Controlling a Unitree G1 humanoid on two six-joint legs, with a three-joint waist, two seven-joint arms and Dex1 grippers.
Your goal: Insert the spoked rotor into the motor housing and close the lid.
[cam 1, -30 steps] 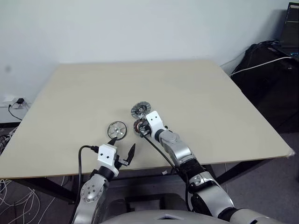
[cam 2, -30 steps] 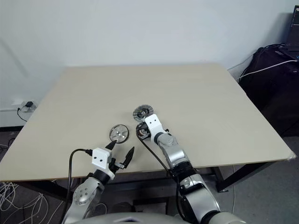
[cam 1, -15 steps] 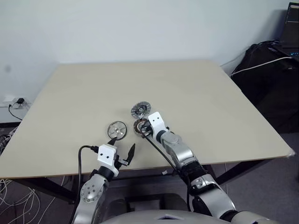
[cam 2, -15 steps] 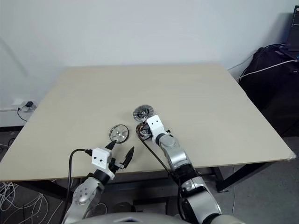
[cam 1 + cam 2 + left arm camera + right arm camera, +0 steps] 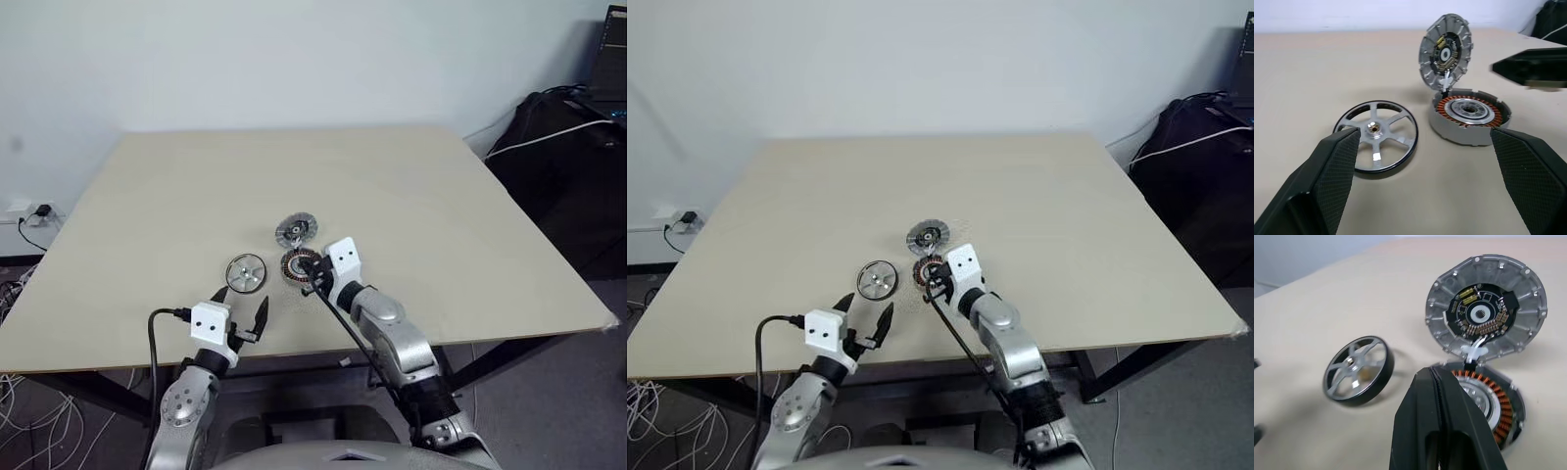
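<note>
The spoked rotor [image 5: 246, 272] lies flat on the table, a shiny wheel with a dark rim. Right beside it sits the motor housing [image 5: 297, 260], its copper windings [image 5: 1504, 410] showing around a silvery centre. The lid [image 5: 294, 231] stands open and upright behind the housing, joined to it by a white connector, with its dark circuit face [image 5: 1484, 311] turned towards me. My left gripper [image 5: 242, 305] is open just in front of the rotor, with nothing between its fingers [image 5: 1327, 181]. My right gripper [image 5: 1437, 382] is shut on nothing and hovers over the near edge of the housing.
The beige table [image 5: 411, 186] has wide free room behind and to both sides of the parts. Its front edge runs just below the grippers. A black bag with cables [image 5: 568, 147] stands off the table's right side, and a wall socket [image 5: 29, 213] sits at the left.
My right gripper has drawn back from the housing towards me and lifted, staying shut. The left gripper has barely shifted. The parts have not moved.
</note>
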